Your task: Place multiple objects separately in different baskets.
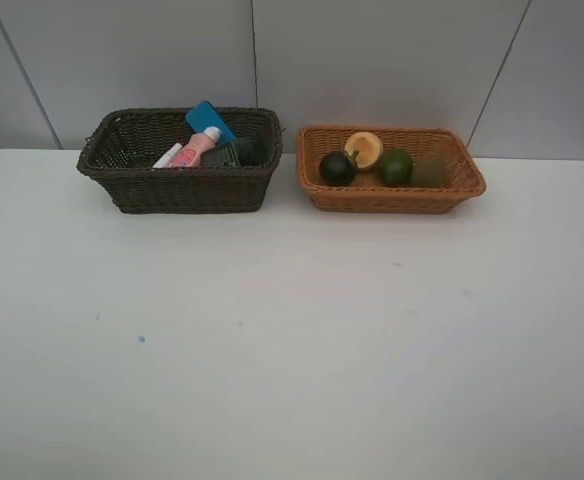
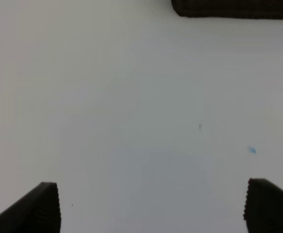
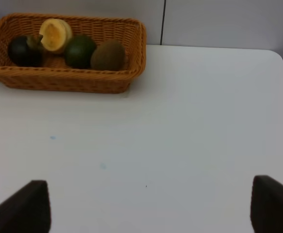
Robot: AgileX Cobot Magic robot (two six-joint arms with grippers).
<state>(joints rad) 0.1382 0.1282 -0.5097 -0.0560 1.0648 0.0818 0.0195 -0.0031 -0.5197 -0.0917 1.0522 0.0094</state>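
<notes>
Two baskets: four items in the dark basket (image 1: 180, 190), four fruits in the tan basket (image 1: 392, 197); both tools wide open, empty.

my worktop: white table (image 1: 292, 340), matte, rounded far corners, a few small blue specks (image 1: 141, 339) on it. behind it: pale grey panelled wall (image 1: 372, 60) with thin dark seams (image 1: 254, 55), one upright, others slanted. light: soft, even, faint shadows only.

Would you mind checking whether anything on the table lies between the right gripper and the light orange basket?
Nothing visible does. In the right wrist view only bare white table lies between the open right gripper and the light orange basket, which holds four fruits.
</notes>
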